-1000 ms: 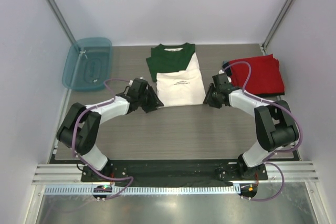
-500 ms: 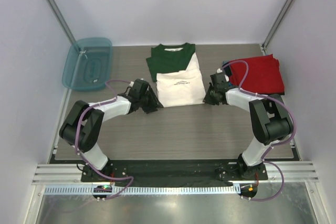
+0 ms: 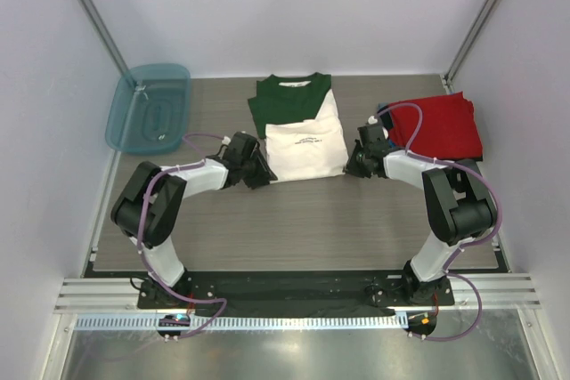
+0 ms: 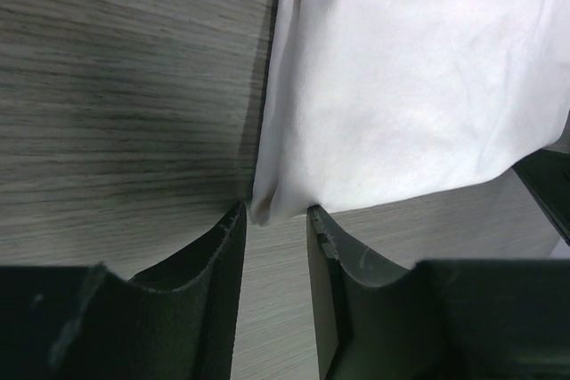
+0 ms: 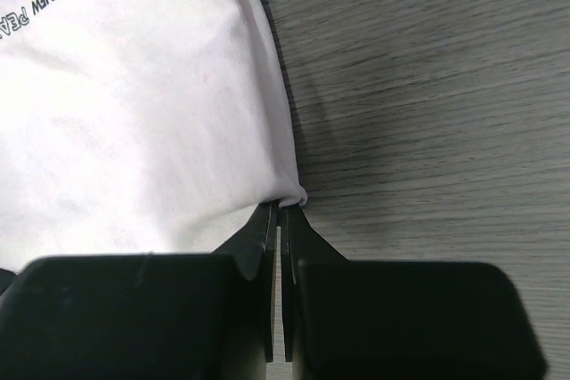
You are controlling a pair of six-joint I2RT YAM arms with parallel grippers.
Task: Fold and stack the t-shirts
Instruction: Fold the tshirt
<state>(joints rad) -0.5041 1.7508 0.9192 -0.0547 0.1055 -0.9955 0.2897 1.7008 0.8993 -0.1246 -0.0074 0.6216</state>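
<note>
The white t-shirt (image 3: 305,144) with dark green sleeves lies in the middle of the table, its white lower half folded up over the chest. My left gripper (image 3: 264,175) is low at its near left corner. In the left wrist view that gripper (image 4: 275,211) is open, and the cloth corner (image 4: 267,206) sits just between the fingertips. My right gripper (image 3: 350,166) is at the near right corner. The right wrist view shows this gripper (image 5: 280,209) shut, pinching the tip of the white cloth (image 5: 134,113).
A folded red t-shirt (image 3: 441,126) lies at the right, with a dark blue edge (image 3: 383,111) showing at its left side, close behind my right arm. A teal plastic tub (image 3: 149,106) stands at the far left. Bare wood-grain table (image 3: 303,220) stretches in front of the shirt.
The right gripper has closed on the shirt's near right corner. The left gripper has slid closer to the near left corner and its fingers have narrowed.
</note>
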